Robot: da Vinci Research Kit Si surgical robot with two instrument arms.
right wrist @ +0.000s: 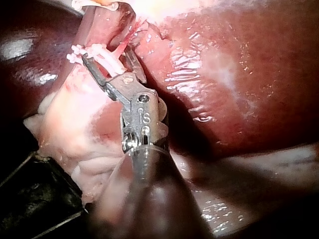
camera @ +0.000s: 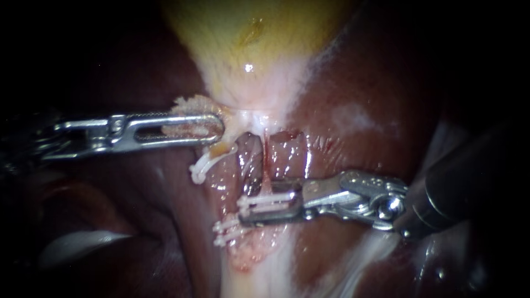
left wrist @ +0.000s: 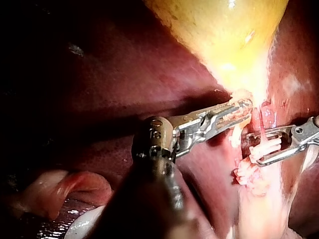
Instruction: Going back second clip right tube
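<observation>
Between the right instrument's [camera: 248,209] jaws: second clip [camera: 268,200], white, legs together, set across the tube [camera: 251,165]. Jaws stand apart. My right wrist view shows a gap beside the clip, so I read nothing as gripped.

Clip's long axis runs along the jaws, in line with my shaft. Tube crosses both at near a right angle. My judgement: the way out is straight back along the shaft, jaws kept wide and no sideways drift, or the clip may drag.

Another clip [camera: 226,233] sits just off the jaw tips, on the other tube, to the left.

Left instrument [camera: 215,128] lies ahead and across the tube, jaws clamped on the gallbladder [camera: 248,44] at its neck. Right instrument is much the nearer to the clip.

No brand, label or writing legible on clips or tissue.
</observation>
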